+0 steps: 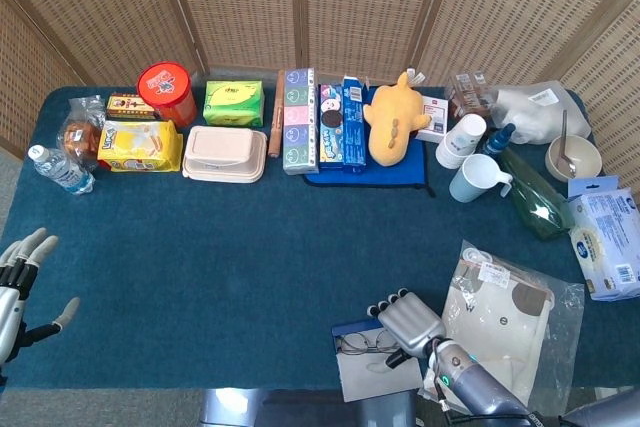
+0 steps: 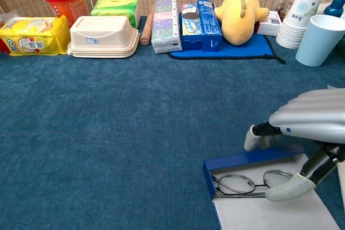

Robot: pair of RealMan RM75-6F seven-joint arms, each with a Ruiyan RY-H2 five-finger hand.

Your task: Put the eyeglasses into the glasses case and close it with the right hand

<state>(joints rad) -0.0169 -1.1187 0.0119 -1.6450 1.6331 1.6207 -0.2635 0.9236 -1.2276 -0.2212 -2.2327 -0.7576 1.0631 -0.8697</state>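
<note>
The right hand's pale-tipped fingers (image 2: 283,189) are spread: one rests on the thin dark wire-framed round-lens eyeglasses (image 2: 250,182), another touches the case's far blue wall from outside. No frame shows them clamped on anything. The silver right hand (image 2: 307,127) arches over the case. The eyeglasses lie flat, folded, inside the open blue rectangular glasses case with pale grey lining (image 2: 237,162), near the table's front edge on the blue cloth. The left hand (image 1: 20,282) hovers at the table's left edge, fingers apart, holding nothing.
</note>
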